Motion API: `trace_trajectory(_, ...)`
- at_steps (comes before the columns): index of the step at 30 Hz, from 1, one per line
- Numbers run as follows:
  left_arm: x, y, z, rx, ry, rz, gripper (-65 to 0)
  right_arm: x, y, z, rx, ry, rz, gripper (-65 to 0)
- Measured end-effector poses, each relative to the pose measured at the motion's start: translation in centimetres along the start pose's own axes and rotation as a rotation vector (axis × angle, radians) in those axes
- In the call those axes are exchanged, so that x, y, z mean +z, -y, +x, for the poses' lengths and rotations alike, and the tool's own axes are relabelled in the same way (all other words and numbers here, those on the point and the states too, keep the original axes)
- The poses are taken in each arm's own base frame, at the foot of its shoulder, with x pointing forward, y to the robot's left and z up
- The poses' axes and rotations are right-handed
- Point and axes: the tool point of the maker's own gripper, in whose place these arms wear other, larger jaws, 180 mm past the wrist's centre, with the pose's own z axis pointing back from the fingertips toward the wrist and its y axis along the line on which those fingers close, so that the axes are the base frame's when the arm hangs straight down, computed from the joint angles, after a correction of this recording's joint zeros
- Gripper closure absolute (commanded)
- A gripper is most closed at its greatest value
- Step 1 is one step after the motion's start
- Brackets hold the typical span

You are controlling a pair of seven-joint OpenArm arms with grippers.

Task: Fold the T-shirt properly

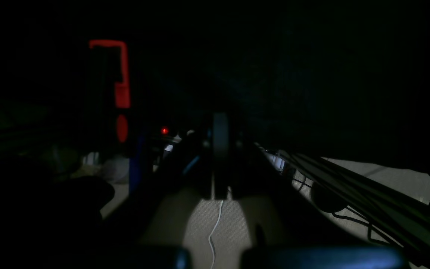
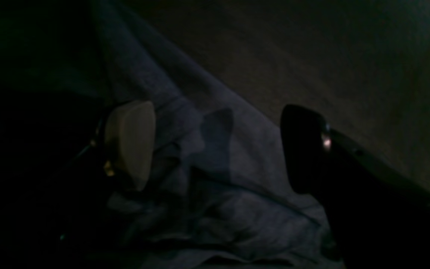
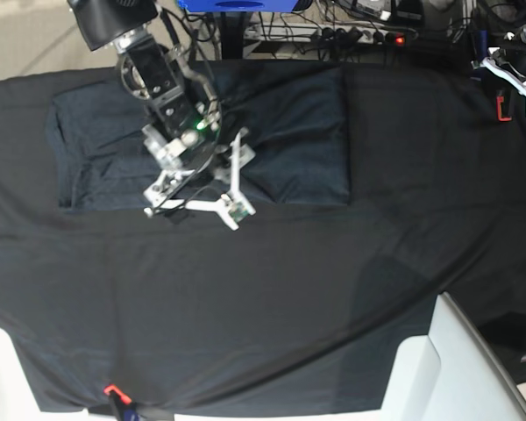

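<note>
While the right gripper hovered over the near edge of the shirt, its jaws stood well apart and held nothing. In the base view the shirt lay flat on the far-left part of the tablecloth, long axis running left to right, near hem roughly level with the fingertips. The right arm was plainly the nearer one; it reached down from the far left edge straight across the cloth.

Right wrist view: pale pad on the left, dark finger on the right, and between them rumpled shirt fabric with a fold line or seam crossing near the bottom of the gap. The shirt edge ran diagonally from upper left to lower right, with tablecloth beyond it on the right. Judged: fabric lay directly below the open jaws, so the coming move turned on dropping straight down onto that edge and closing. Could not tell whether the pads already touched the cloth.

Further right in the base view, a raised ridge of tablecloth ran diagonally near a white block at the near right edge.

Left gripper: seen at the far right in the base view. Left wrist view was almost black; it showed floor, a white cable and a red shape, not the shirt. Dark shapes at the bottom edge may have been its fingers; the jaws were shut.

Hidden or doubtful: shirt against tablecloth was low in contrast; the sleeve under the arm was covered; collar not made out.
</note>
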Motion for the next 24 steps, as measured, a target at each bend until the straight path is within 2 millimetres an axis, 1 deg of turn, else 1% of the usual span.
trace_trajectory(5, 0.0, 0.0, 0.0, 0.000, 0.000, 0.000, 0.0, -0.2, 0.5, 0.5, 0.001, 0.007, -0.009, -49.4)
trace_trajectory(8, 0.0, 0.0, 0.0, 0.001, 0.000, -0.001, 0.0, -0.3, 1.4, 0.3, -0.027, 0.002, -0.023, -49.4)
trace_trajectory(11, -0.5, 0.8, -0.4, -0.009, -0.015, -0.024, 0.0, -0.4, 2.6, -0.1, -0.044, -0.009, -0.046, -49.4)
trace_trajectory(13, -0.9, 1.3, -0.9, -0.001, -0.030, -0.042, 0.0, -0.4, 2.9, 0.4, -0.043, 0.000, -0.052, -49.4)
trace_trajectory(14, -1.1, 1.5, -1.2, 0.001, -0.040, -0.048, 0.0, -0.2, 3.1, 0.8, -0.044, 0.013, -0.056, -49.4)
trace_trajectory(16, -1.5, 1.7, -1.4, -0.003, -0.053, -0.052, 0.0, 1.1, 3.5, 1.7, -0.056, 0.051, -0.074, -49.5)
trace_trajectory(18, -1.7, 2.0, -0.9, 0.000, -0.037, -0.061, 0.0, 2.4, 3.0, 2.5, -0.067, 0.098, -0.072, -49.5)
trace_trajectory(19, -1.8, 2.1, -0.6, 0.001, -0.026, -0.064, 0.0, 2.7, 2.5, 2.3, -0.066, 0.100, -0.059, -49.5)
trace_trajectory(22, -1.8, 2.0, -0.6, -0.001, -0.029, -0.061, 0.0, 2.8, 0.7, 0.3, -0.075, 0.046, -0.026, -49.5)
trace_trajectory(24, -1.7, 1.9, -0.6, 0.001, -0.028, -0.060, 0.0, 2.8, 0.3, 0.0, -0.078, 0.043, -0.016, -49.5)
